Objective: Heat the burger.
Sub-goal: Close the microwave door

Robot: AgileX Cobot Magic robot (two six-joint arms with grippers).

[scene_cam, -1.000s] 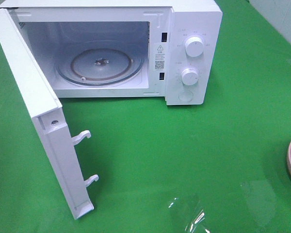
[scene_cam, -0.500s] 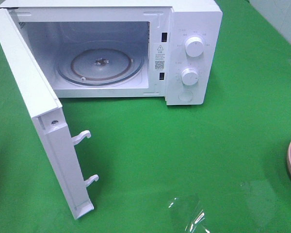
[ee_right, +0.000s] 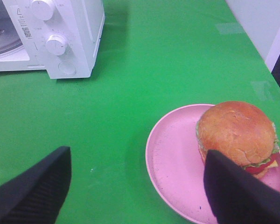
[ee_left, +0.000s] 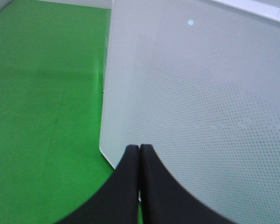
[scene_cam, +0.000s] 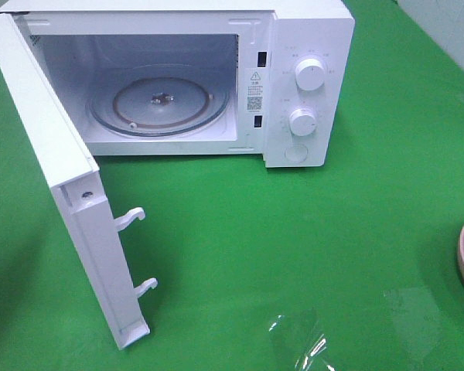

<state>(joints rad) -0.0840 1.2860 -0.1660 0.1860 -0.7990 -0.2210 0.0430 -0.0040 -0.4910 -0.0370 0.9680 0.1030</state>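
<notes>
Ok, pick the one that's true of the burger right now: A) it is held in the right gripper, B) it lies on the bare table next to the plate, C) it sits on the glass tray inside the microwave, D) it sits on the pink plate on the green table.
D: the right wrist view shows the burger resting on the pink plate, with the open right gripper empty.
</notes>
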